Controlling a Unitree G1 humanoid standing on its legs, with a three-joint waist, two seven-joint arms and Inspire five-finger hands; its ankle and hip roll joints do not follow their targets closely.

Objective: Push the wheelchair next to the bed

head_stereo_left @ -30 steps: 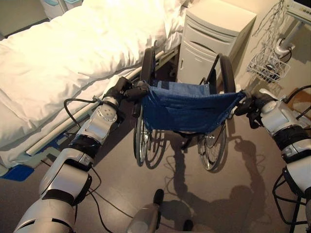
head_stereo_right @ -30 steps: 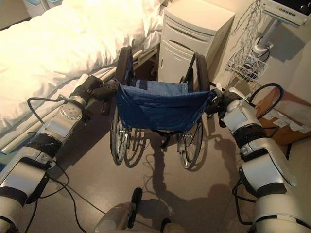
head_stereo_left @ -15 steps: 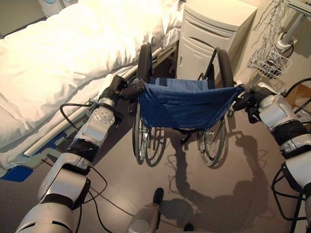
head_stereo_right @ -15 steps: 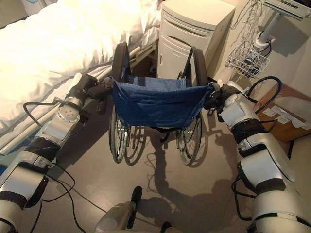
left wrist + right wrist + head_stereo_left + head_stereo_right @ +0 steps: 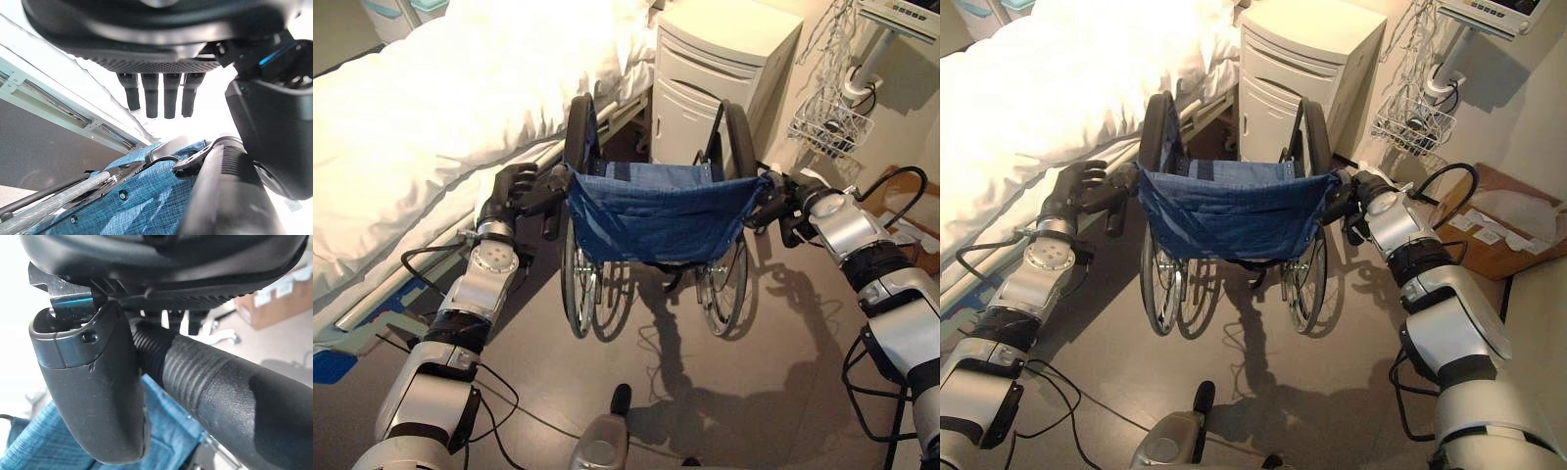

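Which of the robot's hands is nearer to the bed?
Left. The left hand is at the wheelchair's left push handle, right beside the bed. The right hand is at the other handle, across the wheelchair from the bed.

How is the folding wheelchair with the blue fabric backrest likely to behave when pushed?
The wheelchair with the blue fabric backrest probably rolls easily: large spoked wheels on smooth floor. Its cloth back looks slack, so pushing there would likely give. With left hand open and right hand opening, it may veer.
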